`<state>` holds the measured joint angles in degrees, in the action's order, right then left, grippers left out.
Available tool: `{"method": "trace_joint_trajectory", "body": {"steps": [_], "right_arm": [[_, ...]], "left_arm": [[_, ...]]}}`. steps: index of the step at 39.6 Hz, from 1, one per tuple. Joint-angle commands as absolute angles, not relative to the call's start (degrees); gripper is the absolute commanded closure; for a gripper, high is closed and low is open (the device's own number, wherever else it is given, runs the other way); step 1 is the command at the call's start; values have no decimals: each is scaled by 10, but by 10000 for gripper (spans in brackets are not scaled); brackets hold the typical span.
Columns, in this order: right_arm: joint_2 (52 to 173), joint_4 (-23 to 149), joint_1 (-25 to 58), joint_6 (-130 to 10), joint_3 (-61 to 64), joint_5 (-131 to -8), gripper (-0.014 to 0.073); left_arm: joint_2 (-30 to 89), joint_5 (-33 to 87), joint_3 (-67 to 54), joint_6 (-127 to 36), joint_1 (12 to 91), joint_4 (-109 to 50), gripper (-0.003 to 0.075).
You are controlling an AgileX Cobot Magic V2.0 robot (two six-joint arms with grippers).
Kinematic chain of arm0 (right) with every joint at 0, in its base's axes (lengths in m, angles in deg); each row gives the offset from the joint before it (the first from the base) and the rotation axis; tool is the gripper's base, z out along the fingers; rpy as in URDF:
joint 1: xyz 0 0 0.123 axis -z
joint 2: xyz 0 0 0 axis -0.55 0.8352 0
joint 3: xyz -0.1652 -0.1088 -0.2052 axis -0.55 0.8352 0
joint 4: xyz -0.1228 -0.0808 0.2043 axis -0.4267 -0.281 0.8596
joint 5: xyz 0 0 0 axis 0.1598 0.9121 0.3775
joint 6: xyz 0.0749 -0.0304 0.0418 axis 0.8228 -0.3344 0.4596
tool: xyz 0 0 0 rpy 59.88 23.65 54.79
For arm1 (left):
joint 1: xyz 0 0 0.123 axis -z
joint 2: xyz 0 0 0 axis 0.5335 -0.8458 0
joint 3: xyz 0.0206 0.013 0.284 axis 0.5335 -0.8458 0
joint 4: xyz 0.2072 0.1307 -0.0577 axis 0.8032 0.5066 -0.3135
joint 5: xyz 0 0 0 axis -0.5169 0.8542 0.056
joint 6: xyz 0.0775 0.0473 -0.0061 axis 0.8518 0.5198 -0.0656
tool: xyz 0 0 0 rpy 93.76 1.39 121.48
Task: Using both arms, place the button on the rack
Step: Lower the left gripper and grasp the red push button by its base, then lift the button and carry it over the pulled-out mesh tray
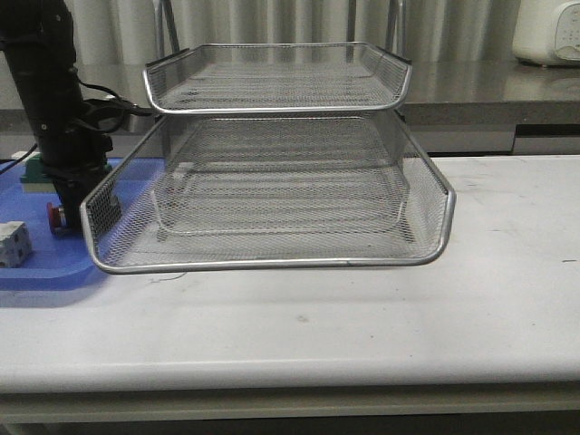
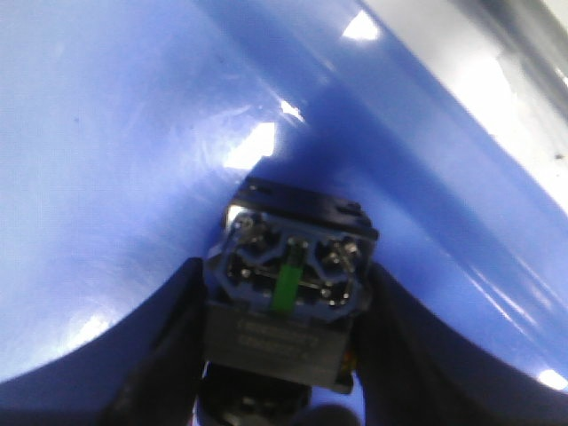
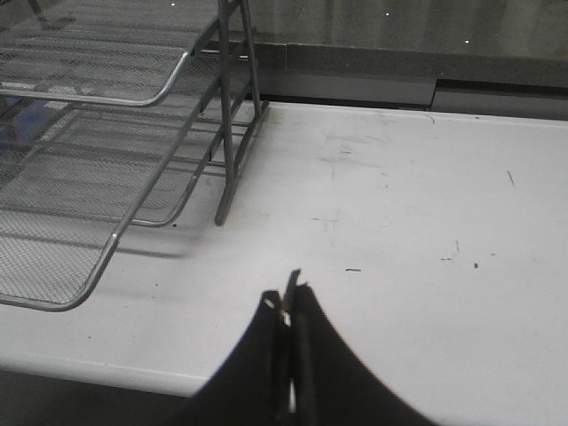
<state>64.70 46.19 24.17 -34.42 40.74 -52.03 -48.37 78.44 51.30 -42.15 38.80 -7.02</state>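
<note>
The button [image 2: 284, 293] sits between my left gripper's fingers [image 2: 164, 355], black body and blue contact block facing the camera, low over the blue tray [image 2: 115, 133]. In the front view its red head [image 1: 56, 216] shows beside my left gripper [image 1: 71, 204], which is closing on it just left of the rack [image 1: 272, 265]. The rack is a silver wire-mesh letter tray with its middle tier slid forward. My right gripper [image 3: 288, 306] is shut and empty over the white table, to the right of the rack [image 3: 98, 98]. The right arm is out of the front view.
The blue tray [image 1: 36, 267] lies at the table's left, with a white block [image 1: 14, 243] and a green block [image 1: 32, 172] on it. The left arm [image 1: 50, 100] stands over it. A white appliance [image 1: 548, 32] is at the back right.
</note>
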Motion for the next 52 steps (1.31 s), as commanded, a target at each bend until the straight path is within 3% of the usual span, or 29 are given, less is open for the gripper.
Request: {"method": "trace_joint_trajectory", "body": {"steps": [1,7,28,40,52], "right_arm": [[653,462,244,-346,391,-567,653],[653,462,244,-346,391,-567,653],[653,462,244,-346,391,-567,653],[653,462,244,-346,391,-567,653],[653,462,244,-346,391,-567,653]], "left_arm": [[-446,782,530,-434,382,-73,519],[-434,804,530,-448,368,-83,588],[-263,886,527,-550,330,-108,589],[-132,886,451,-553,445,-110,589],[-143,883,435,-535,582,-154,589]]}}
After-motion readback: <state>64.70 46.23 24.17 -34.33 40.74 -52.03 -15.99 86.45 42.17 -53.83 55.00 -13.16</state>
